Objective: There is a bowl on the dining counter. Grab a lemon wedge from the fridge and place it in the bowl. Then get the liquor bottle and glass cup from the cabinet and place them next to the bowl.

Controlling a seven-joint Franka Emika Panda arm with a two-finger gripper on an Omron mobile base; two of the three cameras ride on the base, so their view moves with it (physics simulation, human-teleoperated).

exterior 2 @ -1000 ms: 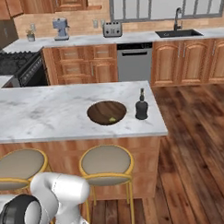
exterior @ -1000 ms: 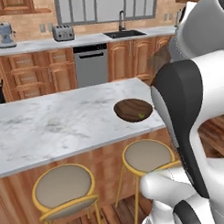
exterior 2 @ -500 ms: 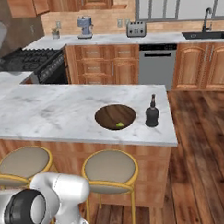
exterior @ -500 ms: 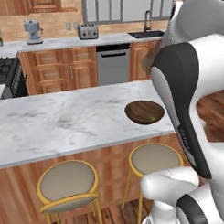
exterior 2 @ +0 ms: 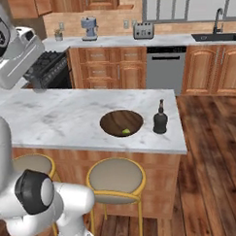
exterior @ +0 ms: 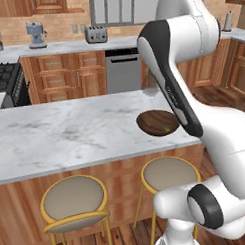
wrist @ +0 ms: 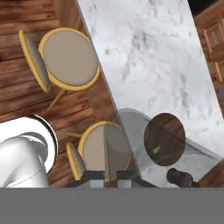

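Glass cup (wrist: 131,144): held between the gripper (wrist: 110,177) fingers, which are pressed onto it. In the hand view it appears as a translucent grey shape rising from the finger tips, its long axis running along the gripper's own axis and its far end pointing away from the hand, over the near edge of the dining counter (exterior 2: 66,117). Which end of the cup is the rim cannot be told.

Bowl (exterior 2: 121,123): rests flat on the dining counter, opening upward, close to the right end of the top and nearer its front edge than its back edge. A small yellow-green lemon wedge (exterior 2: 125,132) lies inside the bowl, against the wall on the side facing the stools.

Liquor bottle (exterior 2: 160,119): stands upright just beside the bowl, between the bowl and the right end edge of the counter, not touching the bowl. Its long axis is vertical; neck and stopper point straight up.

Two round stools (exterior 2: 116,178) with yellow frames stand under the front edge of the counter, one directly below the bowl.

In the left base view the arm crosses in front of the right end of the counter and covers part of the bowl.
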